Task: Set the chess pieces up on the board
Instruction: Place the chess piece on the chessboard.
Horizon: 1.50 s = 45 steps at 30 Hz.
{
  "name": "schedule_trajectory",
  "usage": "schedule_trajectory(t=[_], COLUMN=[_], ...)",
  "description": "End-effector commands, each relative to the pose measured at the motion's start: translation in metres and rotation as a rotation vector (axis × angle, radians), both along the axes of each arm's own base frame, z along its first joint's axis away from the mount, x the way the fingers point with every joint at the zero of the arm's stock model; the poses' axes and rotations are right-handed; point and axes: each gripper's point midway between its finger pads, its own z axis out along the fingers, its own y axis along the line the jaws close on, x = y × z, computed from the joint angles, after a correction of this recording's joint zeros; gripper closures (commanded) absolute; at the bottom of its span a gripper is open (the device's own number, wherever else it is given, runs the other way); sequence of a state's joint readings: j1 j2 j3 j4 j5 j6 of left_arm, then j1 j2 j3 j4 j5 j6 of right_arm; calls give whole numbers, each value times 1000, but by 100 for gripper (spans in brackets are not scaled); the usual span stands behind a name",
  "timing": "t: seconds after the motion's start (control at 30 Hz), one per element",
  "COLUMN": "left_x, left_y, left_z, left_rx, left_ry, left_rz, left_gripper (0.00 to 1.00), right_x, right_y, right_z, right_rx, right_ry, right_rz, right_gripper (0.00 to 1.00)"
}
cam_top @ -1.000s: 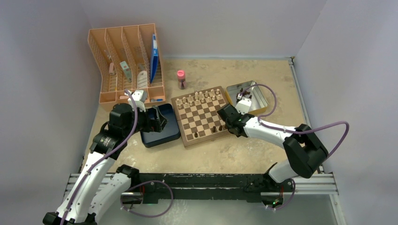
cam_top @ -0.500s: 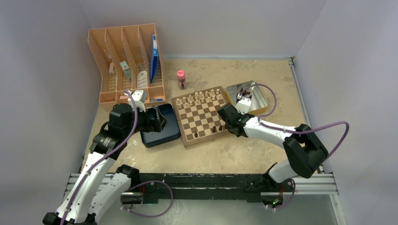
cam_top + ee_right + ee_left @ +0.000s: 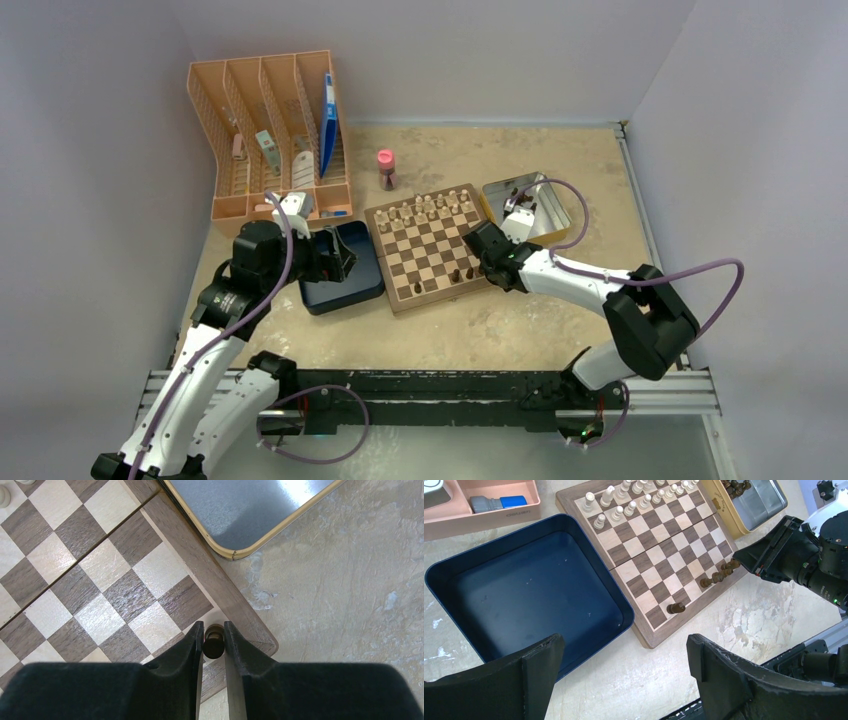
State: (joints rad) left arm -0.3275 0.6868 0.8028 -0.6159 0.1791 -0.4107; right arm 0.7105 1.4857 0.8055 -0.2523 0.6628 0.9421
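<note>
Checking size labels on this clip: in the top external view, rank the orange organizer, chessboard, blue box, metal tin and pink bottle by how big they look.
1. orange organizer
2. board
3. blue box and metal tin: too alike to rank, and both are partly hidden
4. pink bottle

My gripper held a dark piece at the board's corner square, gold-rimmed tin lay just beyond the border, mottled table alongside.

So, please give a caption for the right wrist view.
The right gripper holds a dark chess piece at the board corner.
</note>
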Motion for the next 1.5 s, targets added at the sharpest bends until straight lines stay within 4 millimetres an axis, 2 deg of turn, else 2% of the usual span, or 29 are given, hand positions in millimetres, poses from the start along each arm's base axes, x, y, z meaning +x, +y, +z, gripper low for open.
schedule_trajectory(t=[0.0, 0.33, 0.63, 0.9, 1.03, 1.17, 1.27, 1.47], left_x=[4, 4, 5, 4, 5, 4, 4, 5], left_y=[-2, -2, -1, 0, -1, -2, -2, -4], left_z=[11, 11, 11, 12, 11, 11, 12, 10], left_rx=[-23, -22, -21, -21, -21, -23, -24, -23], left_ry=[-46, -47, -44, -49, -47, -47, -47, -40], left_rz=[-3, -3, 2, 7, 4, -1, -3, -11], left_gripper=[7, 7, 7, 7, 7, 7, 7, 7], right_x=[9, 14, 12, 25, 45, 78, 100, 135], right_y=[4, 6, 4, 11, 13, -2, -5, -28], right_z=[10, 33, 43, 71, 92, 105, 108, 105], right_rx=[6, 19, 13, 13, 6, -26, -18, -82], right_ry=[-31, -61, -57, -102, -168, -217, -236, -274], right_rz=[-13, -11, -17, 9, 15, 4, 30, 17], right_gripper=[75, 71, 71, 71, 70, 70, 70, 68])
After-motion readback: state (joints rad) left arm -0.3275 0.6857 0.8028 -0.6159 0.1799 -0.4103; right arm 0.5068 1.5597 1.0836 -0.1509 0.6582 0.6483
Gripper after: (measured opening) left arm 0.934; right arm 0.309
